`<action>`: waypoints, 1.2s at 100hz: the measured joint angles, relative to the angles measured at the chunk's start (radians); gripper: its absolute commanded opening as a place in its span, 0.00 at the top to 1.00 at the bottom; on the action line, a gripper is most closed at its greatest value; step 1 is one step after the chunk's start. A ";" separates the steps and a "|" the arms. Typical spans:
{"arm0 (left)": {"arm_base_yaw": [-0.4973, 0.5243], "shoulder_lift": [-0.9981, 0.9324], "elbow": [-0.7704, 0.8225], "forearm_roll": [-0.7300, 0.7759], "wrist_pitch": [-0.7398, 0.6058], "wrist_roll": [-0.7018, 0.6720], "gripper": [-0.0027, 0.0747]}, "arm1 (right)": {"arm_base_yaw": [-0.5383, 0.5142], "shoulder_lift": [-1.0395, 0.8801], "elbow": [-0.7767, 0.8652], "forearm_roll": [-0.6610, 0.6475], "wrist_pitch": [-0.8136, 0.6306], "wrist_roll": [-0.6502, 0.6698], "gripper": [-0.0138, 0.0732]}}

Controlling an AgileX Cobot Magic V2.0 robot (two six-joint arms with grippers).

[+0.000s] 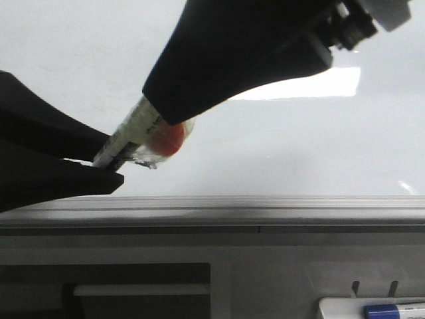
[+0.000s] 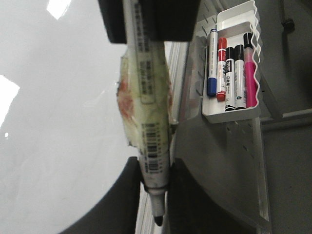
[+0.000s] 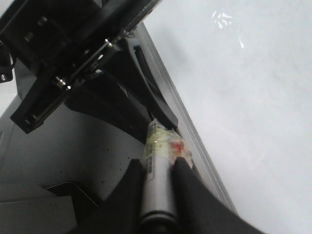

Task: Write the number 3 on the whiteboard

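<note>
— So, the whiteboard (image 1: 279, 146): what condition?

— Glossy, pale grey-white, with a bright rectangular reflection near the top of the front view. A grey metal rail (image 1: 265, 212) runs along its near edge. I can find no drawn 3 on any part of the surface that shows.

— And the marker (image 1: 129, 136)?

— Held over the board's lower left area in the front view, just above the rail. White barrel with barcode labels, wrapped midway in clear tape over an orange-red patch. Black tip exposed; I cannot tell whether it touches anything.

— Who holds it?

— Both. The left gripper (image 2: 155, 190) has its dark fingers closed narrow on the tip end, the nib poking out between them. The right gripper (image 3: 158, 195) is clamped on the rear end of the barrel, fingers pressed to either side.

— Anything else nearby?

— A white tray (image 2: 234, 114) hangs on the frame below the rail, holding blue, red, two black and pink markers, standing side by side.
</note>
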 measured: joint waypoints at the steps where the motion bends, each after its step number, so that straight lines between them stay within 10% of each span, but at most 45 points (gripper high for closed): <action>1: 0.000 0.000 0.000 0.000 0.000 0.000 0.99 | 0.000 0.000 0.000 0.000 0.000 0.000 0.91; 22: 0.000 -0.004 0.000 -0.002 0.000 0.000 0.93 | 0.000 0.000 0.000 -0.002 -0.003 0.000 0.91; 48: 0.000 -0.039 0.000 -0.105 0.004 0.000 0.49 | 0.002 0.000 0.000 0.013 -0.052 0.000 0.91; 120: 0.000 -0.286 0.000 -0.217 0.054 0.000 0.48 | -0.021 0.028 -0.002 0.033 -0.158 0.002 0.91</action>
